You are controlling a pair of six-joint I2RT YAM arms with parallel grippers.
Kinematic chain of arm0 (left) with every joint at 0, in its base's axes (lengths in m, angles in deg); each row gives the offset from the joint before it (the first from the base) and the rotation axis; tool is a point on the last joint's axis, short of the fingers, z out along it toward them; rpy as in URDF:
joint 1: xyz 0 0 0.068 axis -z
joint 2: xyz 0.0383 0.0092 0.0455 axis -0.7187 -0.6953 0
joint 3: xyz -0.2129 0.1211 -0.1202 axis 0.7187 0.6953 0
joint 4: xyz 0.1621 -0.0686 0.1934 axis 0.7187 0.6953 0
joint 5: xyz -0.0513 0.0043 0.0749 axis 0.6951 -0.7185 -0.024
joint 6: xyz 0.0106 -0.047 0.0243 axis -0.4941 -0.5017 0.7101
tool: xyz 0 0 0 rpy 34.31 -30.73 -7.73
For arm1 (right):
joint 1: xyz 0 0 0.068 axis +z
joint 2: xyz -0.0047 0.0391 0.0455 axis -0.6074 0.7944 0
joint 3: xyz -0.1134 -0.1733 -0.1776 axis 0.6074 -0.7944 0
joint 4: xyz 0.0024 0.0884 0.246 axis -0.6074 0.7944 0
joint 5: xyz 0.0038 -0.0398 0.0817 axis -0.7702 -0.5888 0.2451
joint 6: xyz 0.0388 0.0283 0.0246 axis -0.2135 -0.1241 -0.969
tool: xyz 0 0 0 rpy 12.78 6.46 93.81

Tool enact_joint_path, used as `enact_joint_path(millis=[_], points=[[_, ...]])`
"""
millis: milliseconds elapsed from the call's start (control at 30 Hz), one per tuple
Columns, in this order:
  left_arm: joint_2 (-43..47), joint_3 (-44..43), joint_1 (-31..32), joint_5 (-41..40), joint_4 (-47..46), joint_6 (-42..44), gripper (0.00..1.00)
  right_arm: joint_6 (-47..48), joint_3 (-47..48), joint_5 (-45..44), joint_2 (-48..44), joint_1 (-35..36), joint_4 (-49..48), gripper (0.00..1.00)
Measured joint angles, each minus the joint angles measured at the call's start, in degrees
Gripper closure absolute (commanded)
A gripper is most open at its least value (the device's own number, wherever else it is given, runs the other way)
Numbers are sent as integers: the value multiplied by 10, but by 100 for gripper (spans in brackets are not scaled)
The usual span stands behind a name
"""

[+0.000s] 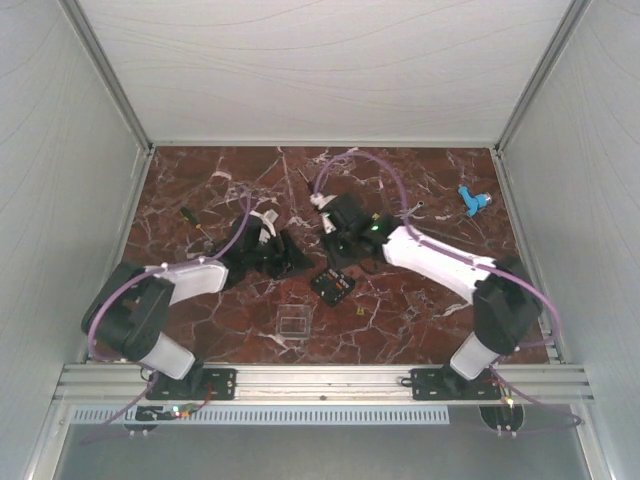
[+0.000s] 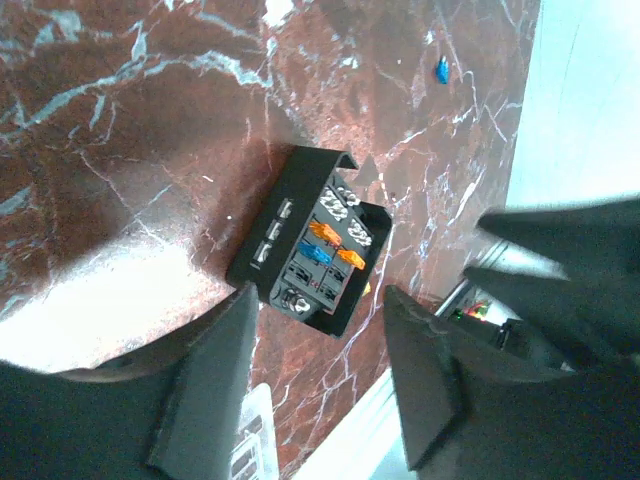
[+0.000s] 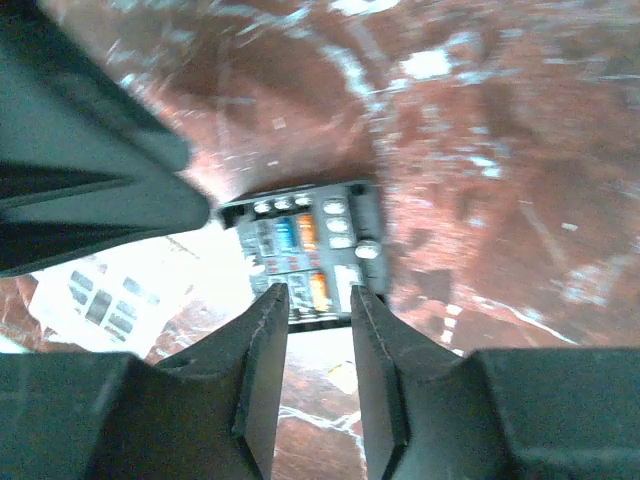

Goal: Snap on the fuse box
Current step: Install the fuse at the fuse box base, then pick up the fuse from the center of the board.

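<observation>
Fuse box [image 1: 331,285] sits uncovered mid-tabletop [image 1: 430,200], clear lid [image 1: 292,323] lying apart from it, nearer the bases. We read left tool [image 2: 320,300] spread, right tool [image 3: 317,292] narrowly parted, both empty. We'd pin the box first, then press the lid down square.

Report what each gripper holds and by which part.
Nothing is held. The fuse box lies free on the table, ahead of the open left gripper and just beyond the right gripper.

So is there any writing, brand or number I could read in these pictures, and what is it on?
No text can be read anywhere.
On the fuse box: coloured fuses and slots, but no legible marking.
On the clear lid beside it: dark moulded windows, but nothing to read.
</observation>
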Motion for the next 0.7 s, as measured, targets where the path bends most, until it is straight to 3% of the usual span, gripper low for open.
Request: enact_joint_path(millis=[167,400,700], points=[[86,0,-1,-34,56,23,22,-12,-52,-7,-79,-107,-17,56],[173,5,-30,-52,126,53,1,-34,-158,-37,-117,-248,-27,50],[216,24,-68,-79,175,81,0,-58,-186,-63,-109,-330,-73,51]])
